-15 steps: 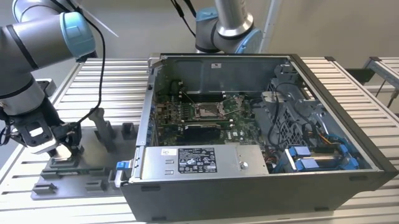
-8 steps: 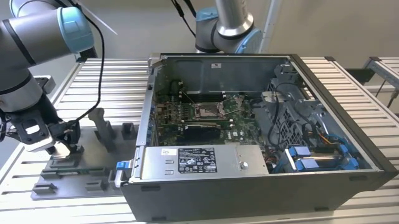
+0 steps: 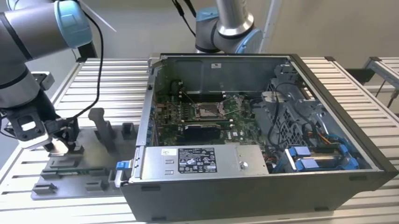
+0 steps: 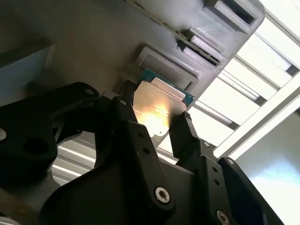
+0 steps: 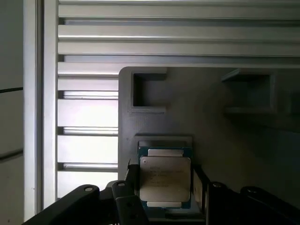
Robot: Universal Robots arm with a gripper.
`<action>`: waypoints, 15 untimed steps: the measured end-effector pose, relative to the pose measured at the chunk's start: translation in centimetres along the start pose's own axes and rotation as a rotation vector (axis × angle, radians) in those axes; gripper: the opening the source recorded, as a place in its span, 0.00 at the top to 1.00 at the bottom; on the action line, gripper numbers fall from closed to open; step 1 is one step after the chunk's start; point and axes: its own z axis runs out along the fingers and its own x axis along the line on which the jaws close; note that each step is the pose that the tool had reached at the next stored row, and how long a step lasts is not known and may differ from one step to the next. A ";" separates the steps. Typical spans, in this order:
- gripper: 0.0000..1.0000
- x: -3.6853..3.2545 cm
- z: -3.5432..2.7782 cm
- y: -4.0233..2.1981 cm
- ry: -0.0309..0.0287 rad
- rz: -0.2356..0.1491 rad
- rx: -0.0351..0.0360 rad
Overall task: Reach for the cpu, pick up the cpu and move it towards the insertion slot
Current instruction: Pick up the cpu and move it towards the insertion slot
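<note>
The cpu (image 5: 165, 180) is a thin square chip with a silvery top and a green edge, lying at a shallow recess of the grey fixture (image 5: 211, 117). In both wrist views my gripper (image 5: 165, 190) has a black finger against each side of it, shut on the cpu (image 4: 157, 105). In the exterior view the gripper (image 3: 59, 147) is low over the fixture (image 3: 74, 175) at that view's left. The insertion slot (image 3: 207, 110), a square socket with a shiny frame, sits in the green motherboard inside the open computer case (image 3: 337, 121), well to the exterior view's right of the gripper.
Upright grey fixture blocks (image 3: 103, 128) stand between the gripper and the case wall. A second arm's base (image 3: 224, 28) rises behind the case. The slatted aluminium table (image 3: 112, 79) runs under everything. A power supply box (image 3: 199, 161) lies along the case's near side.
</note>
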 end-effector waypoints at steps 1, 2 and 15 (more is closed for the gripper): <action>1.00 0.00 -0.20 0.01 -0.0001 0.000 0.0000; 1.00 0.00 -0.39 0.02 -0.0001 0.000 0.0000; 1.00 -0.01 -2.39 0.12 -0.0001 0.000 0.0001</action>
